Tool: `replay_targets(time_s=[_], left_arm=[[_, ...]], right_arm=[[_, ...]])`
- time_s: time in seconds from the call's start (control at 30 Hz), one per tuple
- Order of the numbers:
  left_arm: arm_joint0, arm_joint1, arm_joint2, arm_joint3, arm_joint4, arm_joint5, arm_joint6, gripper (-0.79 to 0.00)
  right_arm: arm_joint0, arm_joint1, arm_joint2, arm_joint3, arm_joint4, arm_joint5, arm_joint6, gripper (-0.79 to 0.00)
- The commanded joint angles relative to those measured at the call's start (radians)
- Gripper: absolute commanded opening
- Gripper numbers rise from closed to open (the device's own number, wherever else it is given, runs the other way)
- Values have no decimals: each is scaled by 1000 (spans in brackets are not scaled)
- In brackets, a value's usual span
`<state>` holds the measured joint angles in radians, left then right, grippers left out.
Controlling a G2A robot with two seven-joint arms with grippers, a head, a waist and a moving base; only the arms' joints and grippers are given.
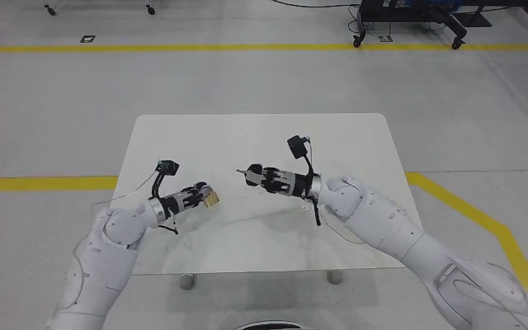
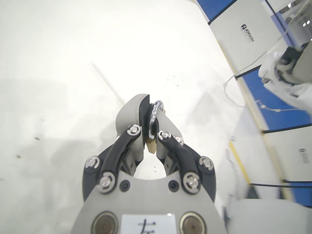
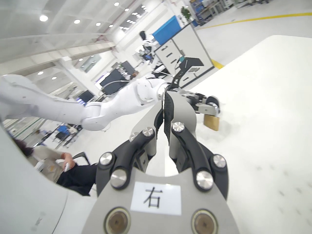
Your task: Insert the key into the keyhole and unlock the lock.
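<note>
Top view for bearings: find the lock clenched in the left gripper, out over the counter left of centre; find the key pinched in the closed right gripper, pointing toward the lock, near it but not touching; check the left wrist view for the hold, pads clamped on the shackle; from the right wrist view, note the brass body hanging low toward the counter; cannot make out the keyhole from any angle, so treat this, at a guess, as lining-up before insertion; hold the lock steady and move only the key; tilt the lock to face the keyhole square to the key; feed in along the key's own axis, slowly, without sideways push, for fear of swinging the body on its shackle; seat fully before twisting; twist gently to avoid slipping the key in the grip.
</note>
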<state>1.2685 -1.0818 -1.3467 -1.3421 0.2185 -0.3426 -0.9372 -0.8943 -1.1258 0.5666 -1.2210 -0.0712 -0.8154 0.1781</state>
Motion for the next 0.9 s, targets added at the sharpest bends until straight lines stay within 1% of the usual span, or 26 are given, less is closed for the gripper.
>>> replay_targets(time_s=[0.0,0.17,0.2,0.23,0.67,0.7,0.77,0.83,0.87], left_arm=[[-90,-5,21,38,-162,132,-189,-785],[-243,-22,88,159,-266,220,-313,-785],[-270,-27,106,190,-291,240,-339,-785],[-298,-30,126,213,-272,246,-347,-785],[-294,-31,127,217,-279,253,-345,-785],[-287,-36,126,228,-338,282,-329,-785],[-295,-42,138,262,-403,341,-354,-785],[-336,-50,165,304,-416,411,-372,-785],[-369,-56,192,328,-413,459,-391,-785]], right_arm=[[-29,9,30,-21,-46,11,-39,-785],[-100,31,102,-75,-121,0,-94,-785],[-112,35,119,-71,-136,32,-98,-785],[-120,38,129,-74,-144,67,-102,-785],[-120,38,129,-74,-144,67,-102,-785],[-120,38,129,-74,-144,67,-102,-785],[-120,38,133,-82,-169,94,-95,-785],[-130,41,146,-115,-229,153,-94,-785],[-144,44,157,-135,-253,166,-96,-785]])
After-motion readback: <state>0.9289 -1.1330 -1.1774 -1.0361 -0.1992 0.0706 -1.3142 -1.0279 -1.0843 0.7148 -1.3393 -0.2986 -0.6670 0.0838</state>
